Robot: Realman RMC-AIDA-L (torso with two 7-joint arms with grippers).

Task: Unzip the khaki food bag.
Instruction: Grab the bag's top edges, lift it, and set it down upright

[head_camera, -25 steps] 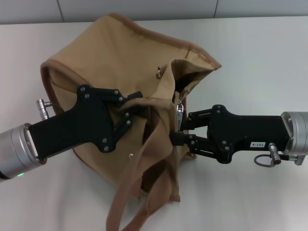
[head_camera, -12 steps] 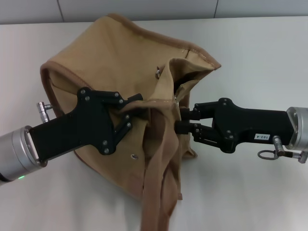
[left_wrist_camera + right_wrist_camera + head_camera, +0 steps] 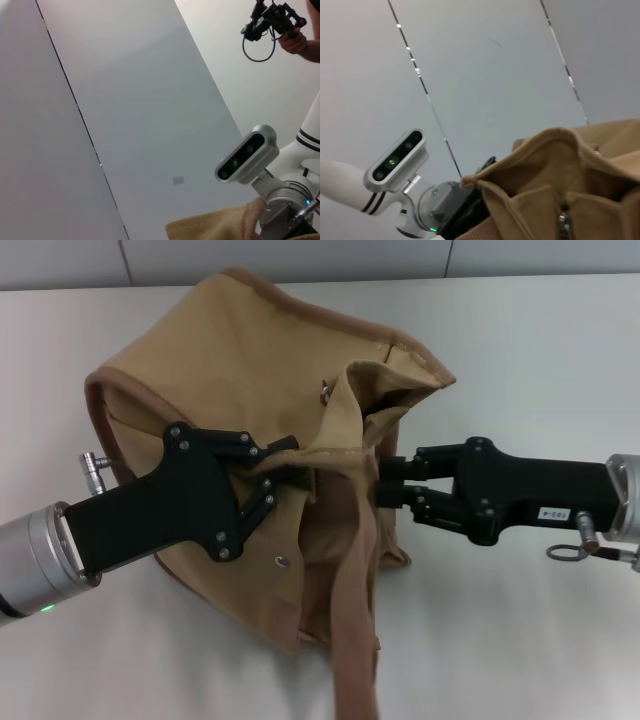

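Observation:
The khaki food bag (image 3: 250, 360) lies tipped on the white table (image 3: 540, 360), its top edge gaping at the right (image 3: 400, 398). Its two strap handles (image 3: 355, 640) hang down toward the front. My left gripper (image 3: 278, 468) is shut on a bunched fold of the bag's top edge. My right gripper (image 3: 385, 483) is at the bag's right side, by the zipper line, and its tips show in plain view. The silver zipper pull (image 3: 563, 223) shows only in the right wrist view, on the bag (image 3: 580, 170). A snap (image 3: 283, 562) shows low on the bag.
Bare table lies to the right of the bag and behind it. The left wrist view shows wall panels, the robot's right wrist camera (image 3: 247, 155), a scrap of khaki cloth (image 3: 210, 227) and a person's hand holding a device (image 3: 275, 22).
My right gripper has moved toward the back and to the right, closer to the zipper line. The straps have swung together to the right. The zipper pull has gone out of sight in the head view.

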